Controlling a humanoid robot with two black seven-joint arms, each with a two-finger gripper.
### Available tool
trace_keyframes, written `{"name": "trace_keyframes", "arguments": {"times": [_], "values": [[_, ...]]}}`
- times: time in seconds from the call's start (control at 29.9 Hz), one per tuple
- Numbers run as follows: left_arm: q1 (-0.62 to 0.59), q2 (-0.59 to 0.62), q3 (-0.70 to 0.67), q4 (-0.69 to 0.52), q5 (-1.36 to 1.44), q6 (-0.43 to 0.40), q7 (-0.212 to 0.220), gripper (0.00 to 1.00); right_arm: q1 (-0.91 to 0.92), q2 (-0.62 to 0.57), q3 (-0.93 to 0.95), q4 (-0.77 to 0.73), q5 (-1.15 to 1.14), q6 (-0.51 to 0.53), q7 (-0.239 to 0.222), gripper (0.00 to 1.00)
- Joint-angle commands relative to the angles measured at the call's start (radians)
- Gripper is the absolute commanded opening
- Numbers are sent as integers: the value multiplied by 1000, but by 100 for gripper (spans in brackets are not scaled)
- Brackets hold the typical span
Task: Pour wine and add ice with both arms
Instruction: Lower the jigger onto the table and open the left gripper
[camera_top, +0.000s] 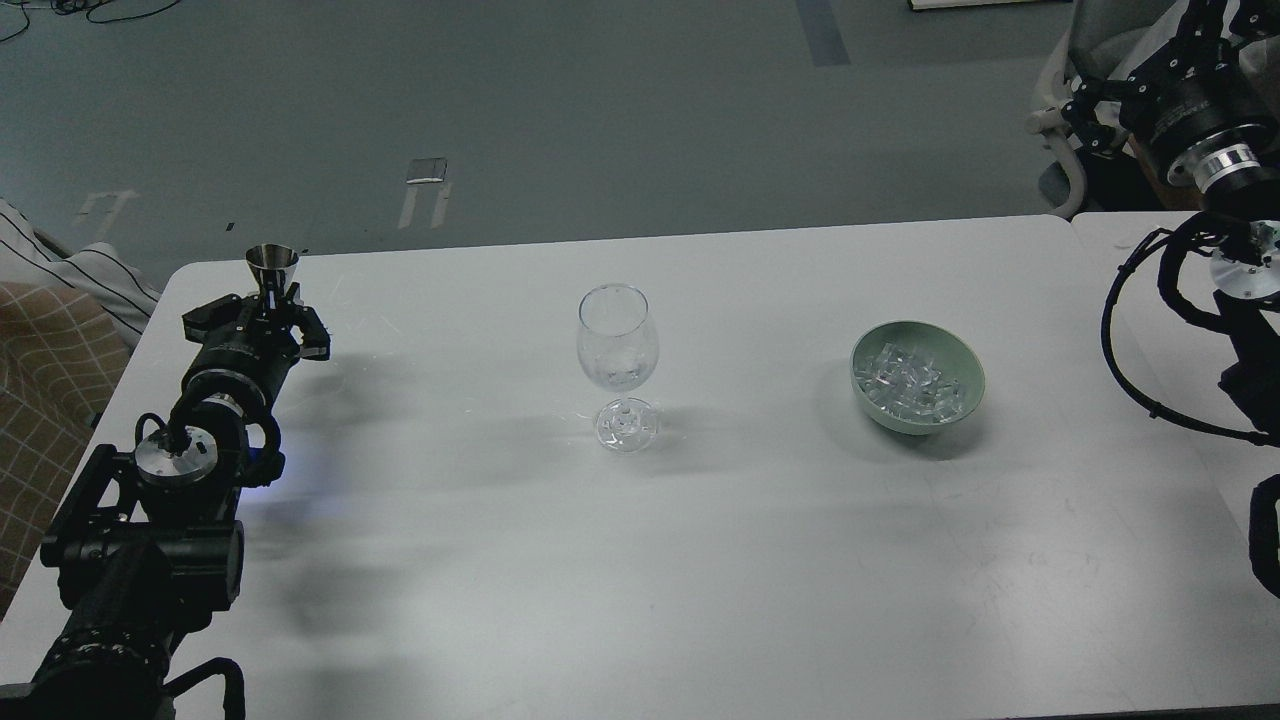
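A clear stemmed wine glass stands upright at the table's middle. Something glints low in its bowl; I cannot tell if it is the wine. The ice is a heap of clear cubes in a green bowl to the right of the glass. My left gripper is at the table's far left, shut on the stem of a small metal measuring cup held upright. My right gripper hangs high beyond the table's far right corner, far from the bowl; its fingers are not clear.
The white table has a seam at the right with a second table. A chair stands behind my right gripper. A person's checked and striped clothing is at the left edge.
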Motion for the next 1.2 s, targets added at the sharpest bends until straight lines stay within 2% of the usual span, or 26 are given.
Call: {"name": "trace_keyframes", "arguments": {"times": [0.0,0.2,0.33,0.5,0.57,0.8,1.17], "values": [[0,-6,0,2,-16,-6,-24,18,0,-1,-1,0,0,0,-3,100],[11,-27,-4,4,-54,-42,-33,16,8,-1,-18,0,0,-3,-3,100],[13,-40,-6,5,-59,-47,-54,15,11,-1,-27,0,0,-14,-3,100],[13,-47,-11,36,-74,-52,-53,16,8,3,-27,0,0,-17,-3,100],[11,-50,-9,53,-76,-64,-53,18,9,3,-27,-2,0,-17,-3,100],[11,-46,-8,68,-76,-73,-53,34,14,-4,-27,-2,0,-17,-4,100],[8,-41,-4,68,-76,-72,-55,39,9,-1,-27,-2,0,-17,-4,100]]}}
